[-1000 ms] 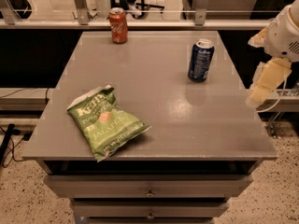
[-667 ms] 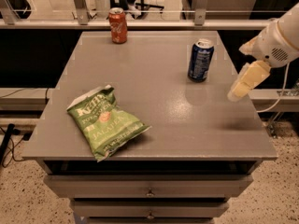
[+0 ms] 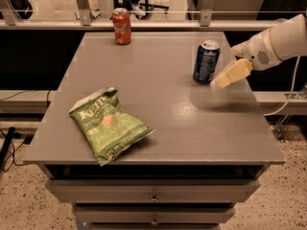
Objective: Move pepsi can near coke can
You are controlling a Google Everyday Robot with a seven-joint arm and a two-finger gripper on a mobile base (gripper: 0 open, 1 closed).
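Since the grey worktop (image 3: pixel 158 71) is flat and smooth, a can standing on it will likely skid or tip if it is nudged low or off-centre, so a lift looks safer than a push. A green chip bag (image 3: pixel 109 126) lies near the front left, well apart from both cans and probably clear of the way across.

The cream-coloured pincer (image 3: pixel 221 80), at the end of a white arm coming in from the right, hangs just beside the pepsi can (image 3: pixel 206 61), on the can's right and level with its lower half. It is open; whether it touches the can, I cannot tell.

The pepsi can stands upright toward the right rear of the worktop, well apart from the coke can (image 3: pixel 122 26), which stands upright at the back edge, left of centre.

I judge the pepsi can to be thin metal: light, stiff under a moderate squeeze, easily dented by a hard one, and slick on its round wall. How full it is cannot be seen. The best hold is across the straight middle of its body, kept level.

It is dark blue with pale lettering and a silver top.
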